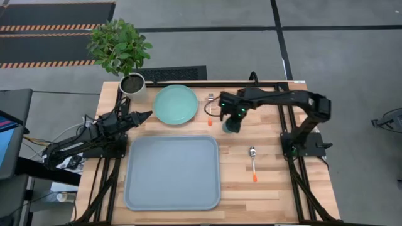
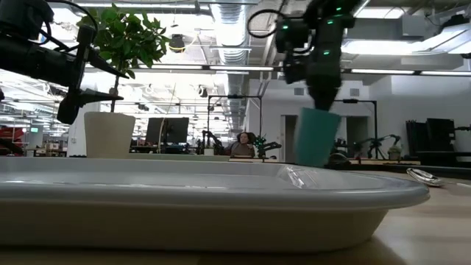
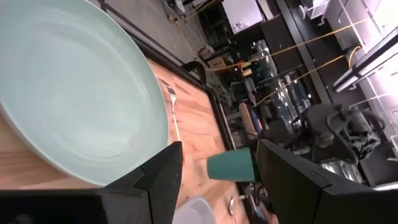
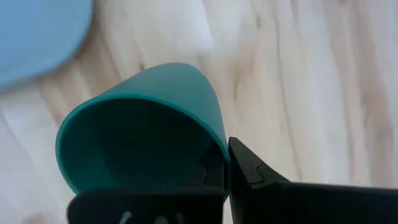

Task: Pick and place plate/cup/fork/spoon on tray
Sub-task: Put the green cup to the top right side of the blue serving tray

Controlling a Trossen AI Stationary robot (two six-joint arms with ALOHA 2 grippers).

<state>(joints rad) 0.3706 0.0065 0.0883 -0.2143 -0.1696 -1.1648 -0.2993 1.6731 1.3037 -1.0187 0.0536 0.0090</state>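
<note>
Teal and tilted, the cup [image 4: 146,130] is hanging clear above the table in the low view, its rim pinched by the right gripper's [image 1: 231,119] closed fingers. Leftward, the left gripper [image 1: 146,115] is waiting, jaws apart and empty, beside the smooth round plate [image 1: 176,104]. Below, the tray [image 1: 173,172] is lying flat; fork [image 1: 209,108] and spoon [image 1: 252,162] are resting on wood.

I work in a big open robotics lab: exposed ceiling ducts [image 2: 228,22] and strip lights overhead, hazard-striped floor mats [image 1: 53,28] beyond my wooden table's [image 1: 270,188] far edge, monitors, more robot rigs [image 2: 372,143], a seated person [image 2: 241,145] behind
</note>
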